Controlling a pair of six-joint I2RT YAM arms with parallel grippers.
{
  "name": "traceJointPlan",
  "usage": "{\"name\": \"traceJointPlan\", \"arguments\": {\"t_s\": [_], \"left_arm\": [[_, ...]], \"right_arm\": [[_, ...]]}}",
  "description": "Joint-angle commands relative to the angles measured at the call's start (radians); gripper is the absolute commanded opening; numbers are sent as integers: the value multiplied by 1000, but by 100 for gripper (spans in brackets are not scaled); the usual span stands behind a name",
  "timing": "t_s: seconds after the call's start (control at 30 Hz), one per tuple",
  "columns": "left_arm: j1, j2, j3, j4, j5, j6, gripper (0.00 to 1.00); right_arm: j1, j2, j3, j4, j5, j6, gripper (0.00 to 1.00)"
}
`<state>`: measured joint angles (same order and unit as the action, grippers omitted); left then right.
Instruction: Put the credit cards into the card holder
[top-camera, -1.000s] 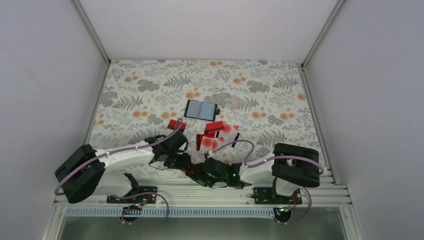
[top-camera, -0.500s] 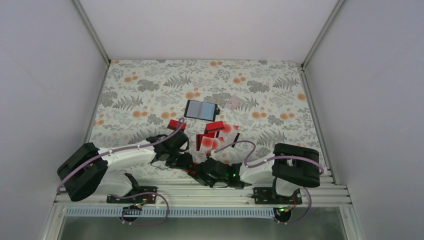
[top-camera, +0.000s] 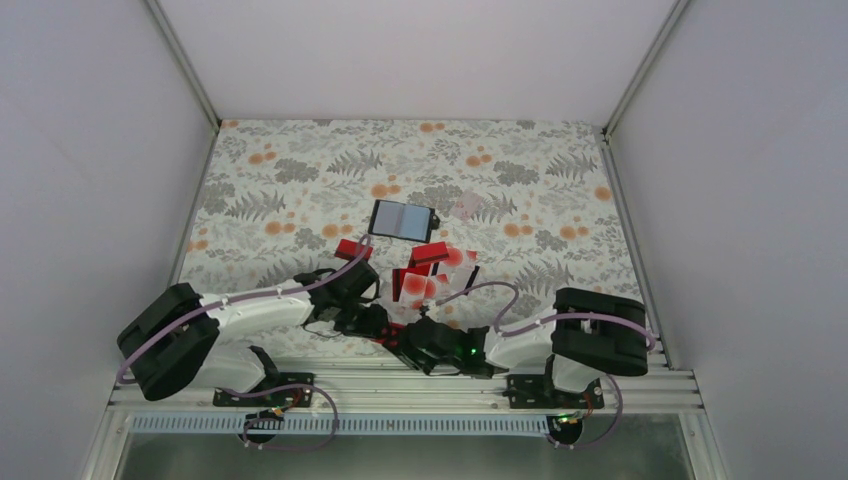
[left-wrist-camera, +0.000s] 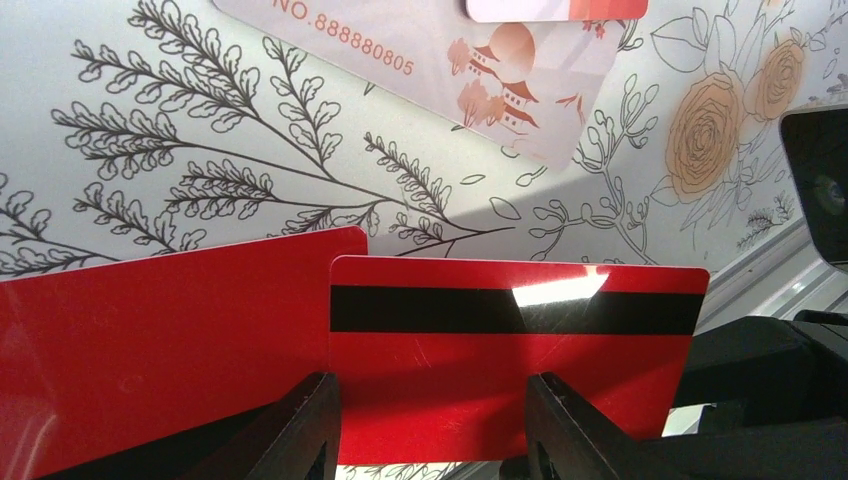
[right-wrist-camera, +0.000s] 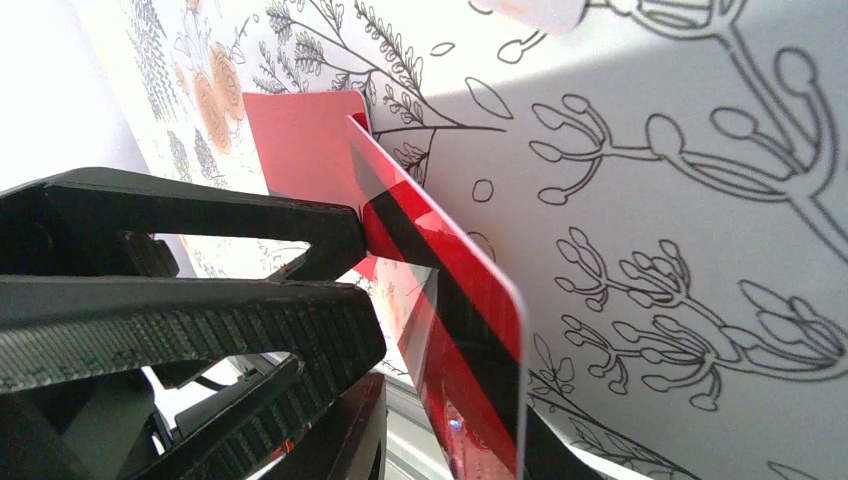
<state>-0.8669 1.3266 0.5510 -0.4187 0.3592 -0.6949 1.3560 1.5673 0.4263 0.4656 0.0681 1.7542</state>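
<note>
Near bench (top-camera: 300, 170) edge, front centre: right end effector (top-camera: 398, 338) now sits closer in, jaws narrower than a second ago and flanking the striped card (left-wrist-camera: 430, 350), firm clamp not discernible; left end effector (left-wrist-camera: 432, 385) holds station, jaws apart, card face across their tips. A pick-up looks under way. Striped card: glossy red, black band, fine scratches, glare patch, standing off the bench. Holder (top-camera: 402, 220) lies open mid-bench, well apart, loose cards (top-camera: 428, 268) between.

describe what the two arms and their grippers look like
Left arm and right arm: white links, bulky black joint housings, a lilac cable looped along each. A green light shows on the right one. Black fingers; the right ones have ribbed pads.
</note>
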Motion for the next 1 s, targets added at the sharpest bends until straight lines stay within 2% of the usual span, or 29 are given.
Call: {"name": "traceJointPlan", "arguments": {"t_s": [0.0,0.57,0.77,0.97], "left_arm": [[-19,42,-41,-58,38,25,48],[-18,58,-26,-68,50,39,47],[-19,63,-25,-68,59,44,46],[-19,68,-24,-67,62,48,46]], "right_arm": [[-24,-30,-1,35,140,-4,22],[-23,-52,-7,-1,225,9,20],[-63,-52,-17,19,252,3,19],[-76,-53,-4,16,254,-27,10]]}}
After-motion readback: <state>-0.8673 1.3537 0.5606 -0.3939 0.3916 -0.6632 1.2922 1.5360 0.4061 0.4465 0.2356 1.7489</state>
